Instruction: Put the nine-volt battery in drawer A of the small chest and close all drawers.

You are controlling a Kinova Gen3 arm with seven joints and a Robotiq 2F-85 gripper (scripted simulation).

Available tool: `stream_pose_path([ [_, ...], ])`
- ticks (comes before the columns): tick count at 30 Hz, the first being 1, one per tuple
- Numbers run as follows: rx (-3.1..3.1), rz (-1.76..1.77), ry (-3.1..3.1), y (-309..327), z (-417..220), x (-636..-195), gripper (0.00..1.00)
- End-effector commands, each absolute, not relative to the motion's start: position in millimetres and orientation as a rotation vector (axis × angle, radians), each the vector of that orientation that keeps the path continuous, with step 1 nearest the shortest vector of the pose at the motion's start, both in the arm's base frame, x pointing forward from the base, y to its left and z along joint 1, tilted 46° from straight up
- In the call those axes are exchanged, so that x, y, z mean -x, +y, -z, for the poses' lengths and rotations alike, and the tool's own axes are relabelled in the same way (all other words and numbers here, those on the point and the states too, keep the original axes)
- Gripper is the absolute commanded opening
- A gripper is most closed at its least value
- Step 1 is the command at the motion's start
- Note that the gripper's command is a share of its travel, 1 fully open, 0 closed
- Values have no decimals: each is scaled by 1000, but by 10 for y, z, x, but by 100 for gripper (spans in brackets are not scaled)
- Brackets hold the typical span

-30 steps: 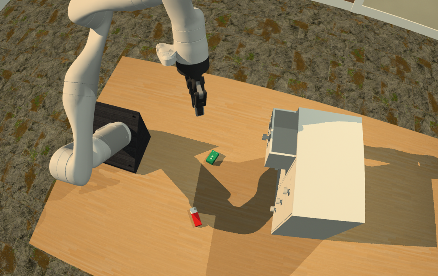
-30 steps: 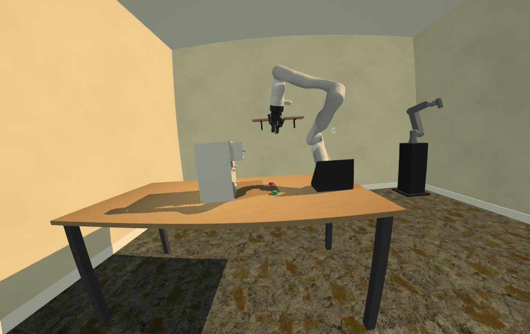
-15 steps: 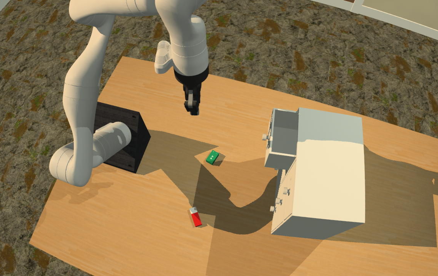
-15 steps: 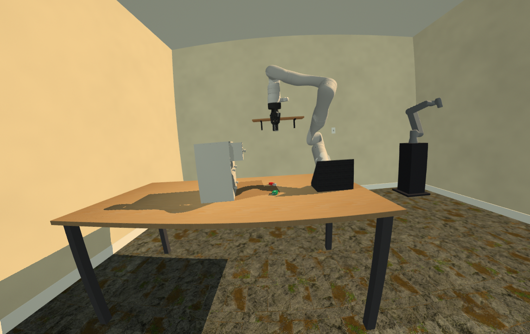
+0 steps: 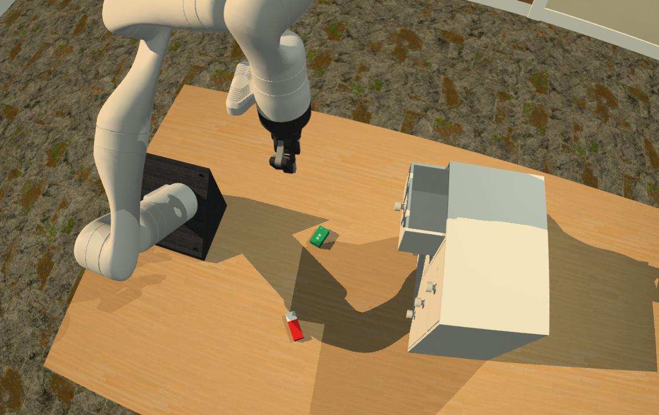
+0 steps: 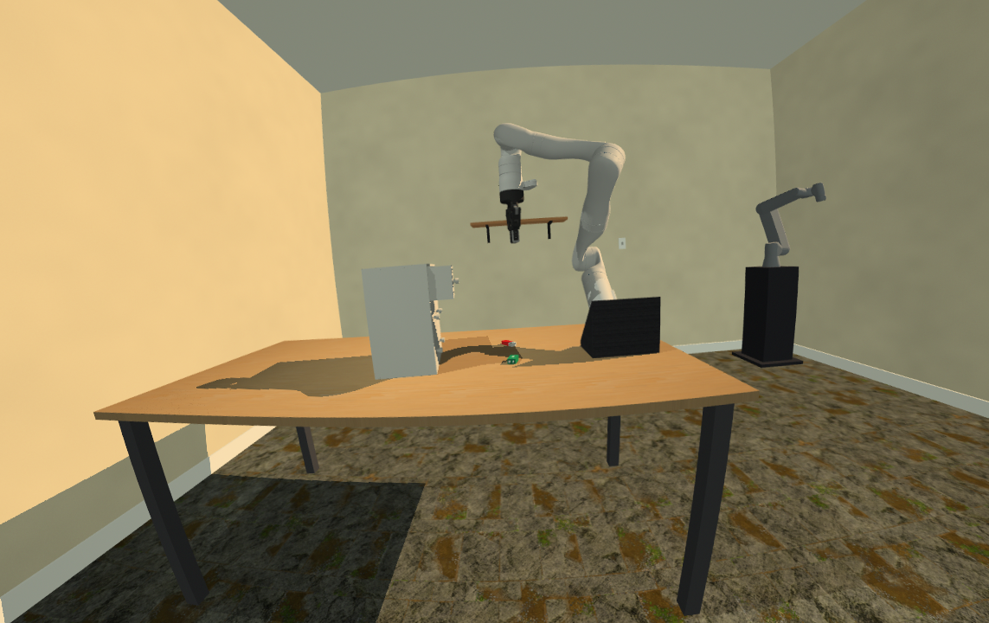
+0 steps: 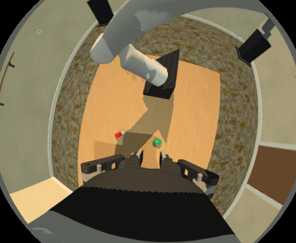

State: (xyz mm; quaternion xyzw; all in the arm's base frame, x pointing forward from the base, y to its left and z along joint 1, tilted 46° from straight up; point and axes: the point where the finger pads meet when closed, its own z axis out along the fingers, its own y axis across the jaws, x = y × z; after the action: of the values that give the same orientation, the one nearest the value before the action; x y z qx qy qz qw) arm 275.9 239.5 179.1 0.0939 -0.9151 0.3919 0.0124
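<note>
The green nine-volt battery [image 5: 319, 236] [image 6: 512, 359] [image 7: 157, 141] lies on the table between the robot's base and the chest. The small white chest [image 5: 496, 278] [image 6: 401, 317] stands upright. One upper drawer [image 5: 425, 234] [image 6: 442, 283] sticks out of its front; the part of its inside that shows looks empty. The other drawers look pushed in. No drawer letter is readable. My gripper [image 5: 283, 168] [image 6: 514, 238] [image 7: 151, 155] points down, high above the table, with its fingers partly open and nothing between them. The battery shows beyond the fingertips in the wrist view.
A small red block with a pale end [image 5: 294, 329] [image 6: 508, 342] [image 7: 119, 134] lies on the table [image 5: 192, 330] [image 6: 560, 394] [image 7: 104, 94], apart from the battery. The black base block [image 5: 179, 231] [image 6: 621, 328] [image 7: 159, 91] stands on the side opposite the chest.
</note>
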Motion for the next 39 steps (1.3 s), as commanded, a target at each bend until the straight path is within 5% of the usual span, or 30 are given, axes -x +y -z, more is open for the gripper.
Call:
stream_pose_path([
  [1,-285,-1213,-2859,2396,-1802,-2760,33],
  [39,-326,-1206,-2845,2344,-1740,-2771,33],
])
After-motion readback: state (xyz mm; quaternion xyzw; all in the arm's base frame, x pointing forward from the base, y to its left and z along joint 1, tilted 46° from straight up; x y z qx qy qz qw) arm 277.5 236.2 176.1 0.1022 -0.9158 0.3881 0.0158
